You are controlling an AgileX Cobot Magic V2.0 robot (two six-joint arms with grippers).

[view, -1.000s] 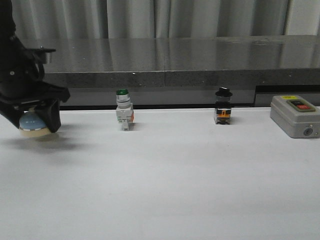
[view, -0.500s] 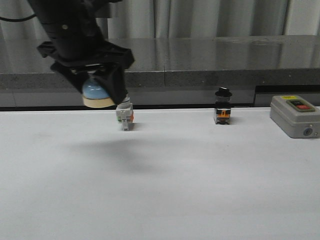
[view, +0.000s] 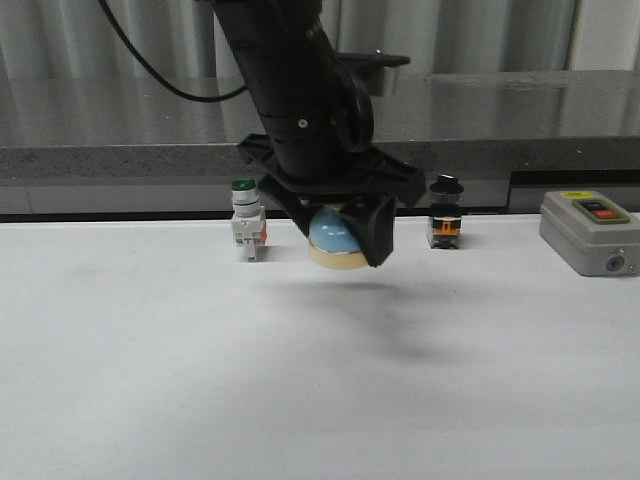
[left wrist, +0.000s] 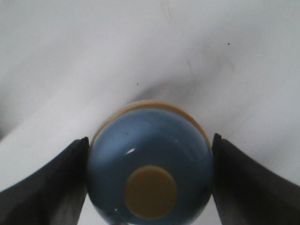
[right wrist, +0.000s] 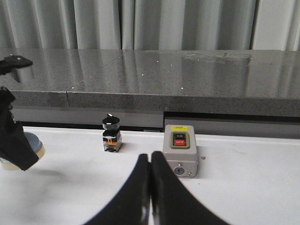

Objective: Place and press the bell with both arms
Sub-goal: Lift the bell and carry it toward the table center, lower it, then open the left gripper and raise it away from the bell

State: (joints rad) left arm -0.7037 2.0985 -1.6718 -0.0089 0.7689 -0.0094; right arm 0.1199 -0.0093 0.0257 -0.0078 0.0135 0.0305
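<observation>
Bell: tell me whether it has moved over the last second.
Yes. The bell travelled rightward, from left of the green-capped switch to its right, held in the left gripper.

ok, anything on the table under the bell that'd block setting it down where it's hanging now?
Nothing visible. The left gripper holds the bell above the table, between the green-capped switch and the black-knob switch; both stand farther back. The left wrist view shows only bare table surface beneath the bell.

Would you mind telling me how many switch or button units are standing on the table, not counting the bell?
3, along the table's far edge: a green-capped switch left of the carried bell, a black-knobbed switch to its right, and a grey box at far right. None seems hidden.
</observation>
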